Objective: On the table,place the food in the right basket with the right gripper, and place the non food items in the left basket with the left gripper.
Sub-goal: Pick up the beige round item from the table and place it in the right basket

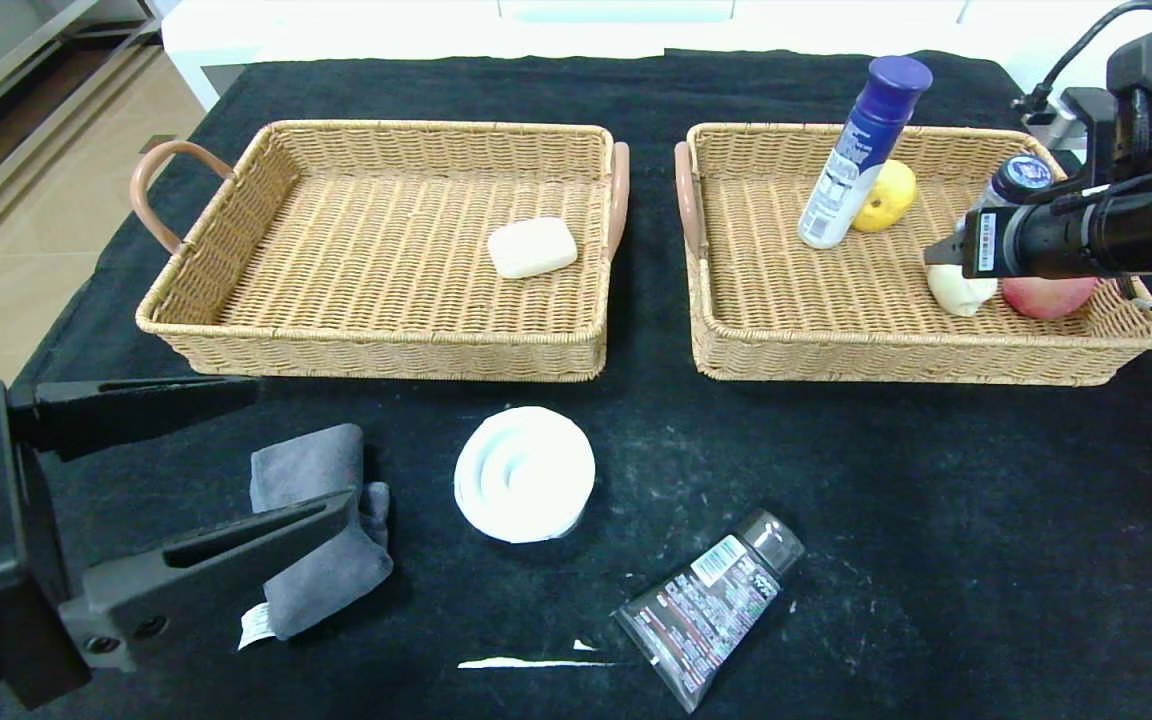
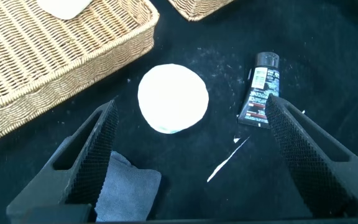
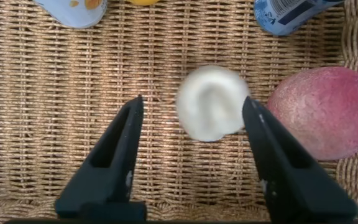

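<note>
We find the right gripper (image 3: 191, 134) over the woven wicker floor of the right basket (image 1: 736, 330), jaws spread and gripping nothing; the pale, smooth, rounded bun (image 3: 211, 102) lies loose between the fingertips, nearer one finger, no clear long axis. A matte red fruit (image 3: 325, 112) sits just outside that finger. The left gripper (image 2: 188, 146) hangs wide open, empty, the flat white coiled roll (image 2: 173, 98) just ahead of its tips.

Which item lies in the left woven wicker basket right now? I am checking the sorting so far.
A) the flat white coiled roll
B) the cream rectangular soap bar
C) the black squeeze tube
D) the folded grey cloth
B: the cream rectangular soap bar lies alone on the floor of the left woven wicker basket, while the other three lie on the black-clothed table.
</note>
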Robot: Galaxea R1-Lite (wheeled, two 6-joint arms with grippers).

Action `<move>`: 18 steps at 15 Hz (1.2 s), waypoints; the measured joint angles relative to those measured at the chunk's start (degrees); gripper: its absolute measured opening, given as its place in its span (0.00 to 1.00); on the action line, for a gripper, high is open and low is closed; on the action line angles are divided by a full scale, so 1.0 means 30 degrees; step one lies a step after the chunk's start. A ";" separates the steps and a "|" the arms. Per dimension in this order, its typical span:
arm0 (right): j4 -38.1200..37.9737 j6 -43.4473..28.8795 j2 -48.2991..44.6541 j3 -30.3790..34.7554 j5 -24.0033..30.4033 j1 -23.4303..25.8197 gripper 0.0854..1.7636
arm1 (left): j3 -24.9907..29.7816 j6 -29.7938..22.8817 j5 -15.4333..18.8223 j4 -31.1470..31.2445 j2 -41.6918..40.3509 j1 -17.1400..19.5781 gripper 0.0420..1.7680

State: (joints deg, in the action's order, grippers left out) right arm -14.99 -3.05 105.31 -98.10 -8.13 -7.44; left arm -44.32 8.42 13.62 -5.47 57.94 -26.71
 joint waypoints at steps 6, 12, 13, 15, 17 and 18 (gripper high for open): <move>-0.0061 0.0000 -0.0028 0.0122 -0.0016 0.0000 0.83 | 0.0004 0.0000 -0.0004 0.0000 -0.0028 0.0000 0.97; -0.0081 0.0045 -0.0138 0.0154 0.0000 0.0000 0.90 | 0.0012 0.0012 0.0008 0.0016 -0.0020 0.0000 0.97; -0.0134 0.0061 -0.0199 0.0154 0.0000 0.0000 0.91 | 0.0012 0.0012 0.0008 0.0016 -0.0020 0.0000 0.97; -0.0419 0.0236 -0.0520 0.0183 0.0020 -0.0016 0.92 | 0.0012 0.0000 -0.0012 -0.0020 -0.0028 0.0012 0.97; -0.1182 0.0492 -0.1146 0.0276 0.0516 -0.0130 0.93 | 0.0004 0.0000 -0.0020 -0.0037 -0.0057 0.0012 0.97; -0.1678 0.0540 -0.1560 0.0333 0.0955 -0.0195 0.94 | 0.0000 0.0000 -0.0020 -0.0037 -0.0065 0.0020 0.97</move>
State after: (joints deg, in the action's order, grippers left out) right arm -20.03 -1.43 100.63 -97.10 -5.27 -8.02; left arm -44.32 8.42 13.56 -5.58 57.75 -26.65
